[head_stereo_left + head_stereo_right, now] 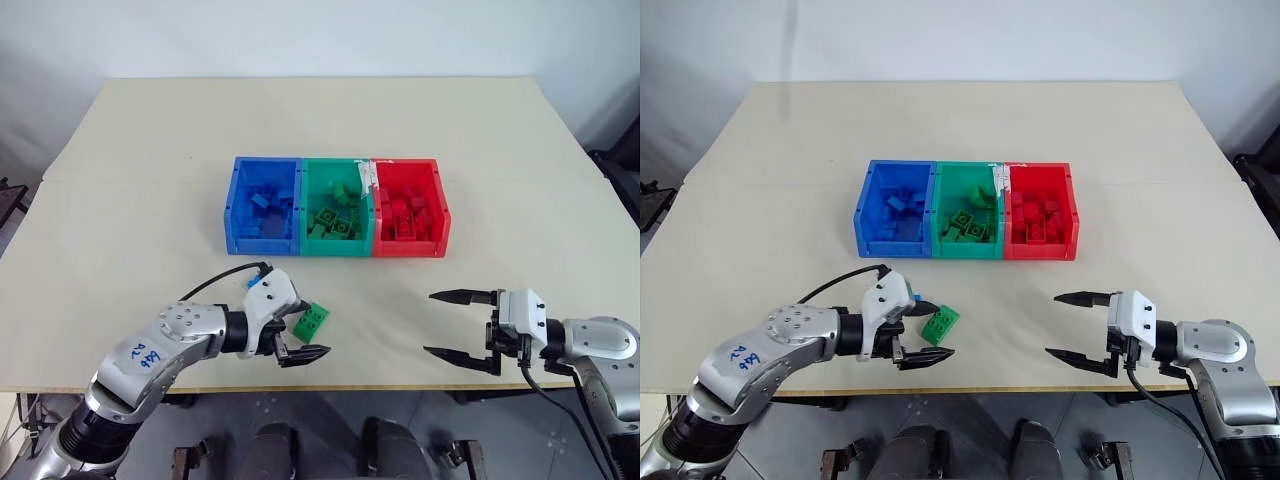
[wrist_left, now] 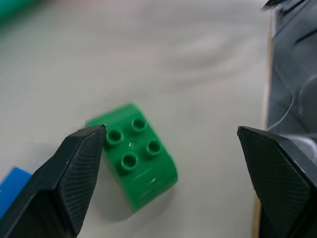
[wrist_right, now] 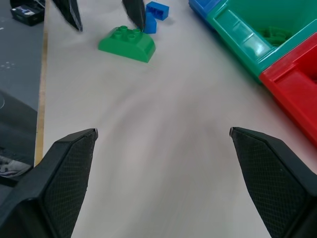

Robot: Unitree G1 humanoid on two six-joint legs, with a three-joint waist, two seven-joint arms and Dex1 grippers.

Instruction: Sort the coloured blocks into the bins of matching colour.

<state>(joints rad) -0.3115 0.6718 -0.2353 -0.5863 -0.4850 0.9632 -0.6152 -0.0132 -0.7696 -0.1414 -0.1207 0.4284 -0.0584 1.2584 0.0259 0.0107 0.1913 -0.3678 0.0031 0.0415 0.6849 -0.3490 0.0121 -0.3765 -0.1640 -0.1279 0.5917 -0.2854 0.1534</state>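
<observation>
three bins (image 1: pixel 337 250) sit mid-table (image 1: pixel 140 160); two loose blocks lie nearer, left of centre.

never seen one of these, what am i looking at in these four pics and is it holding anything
A two-armed humanoid robot at a cream table. Two pictures come from its head camera, looking down; the other two from cameras on its wrists, looking along the black fingers. Three bins stand in a row: blue bin, green bin, red bin, each already holding bricks. Near the front edge lie a green brick and a small blue brick. The left gripper is open around the green brick, not gripping it; the right gripper is open and empty.
</observation>
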